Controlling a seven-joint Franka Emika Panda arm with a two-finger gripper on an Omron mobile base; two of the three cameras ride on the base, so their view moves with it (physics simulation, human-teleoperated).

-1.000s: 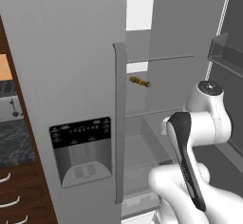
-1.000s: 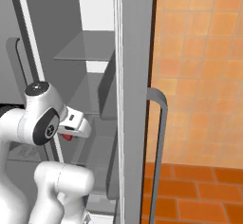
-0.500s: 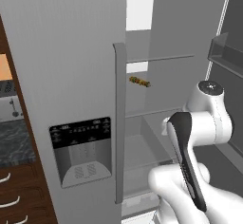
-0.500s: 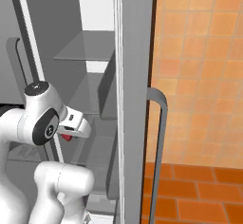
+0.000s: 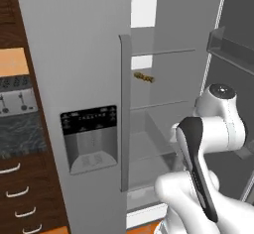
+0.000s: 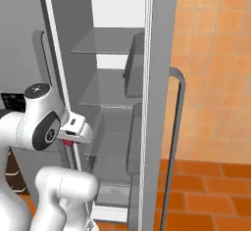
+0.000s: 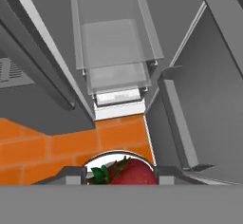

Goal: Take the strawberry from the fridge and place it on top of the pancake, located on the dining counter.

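Gripping the strawberry (image 7: 127, 173), the end effector (image 6: 68, 142) sits in front of the open fridge (image 5: 89, 79), low beside the lower shelves. In the hand view the fruit lies at the bottom edge, held between the two finger tips, with its red body on the right and its green leaves on the left. Its long axis therefore runs across that view, from one finger toward the other. In the right base view a small red patch shows under the white hand, just below the wrist, and marks the same fruit. It is off every shelf and hangs above the orange tiled floor (image 7: 57, 144) in front of the fridge's bottom edge.

The fridge's right door (image 6: 157, 103) stands swung out, with its long handle (image 6: 174, 142) toward the tiled wall. The left door is closed and carries the black dispenser panel (image 5: 90, 138). Inside, the glass shelves (image 6: 105, 90) look bare apart from a yellow-brown skewer (image 5: 144, 77) lying on an upper shelf near that shelf's right edge. A clear drawer (image 7: 114, 57) sits at the bottom of the compartment; whether anything lies in it cannot be told. Bins on the inner side of the open door (image 5: 230, 44) show nothing visible in them.
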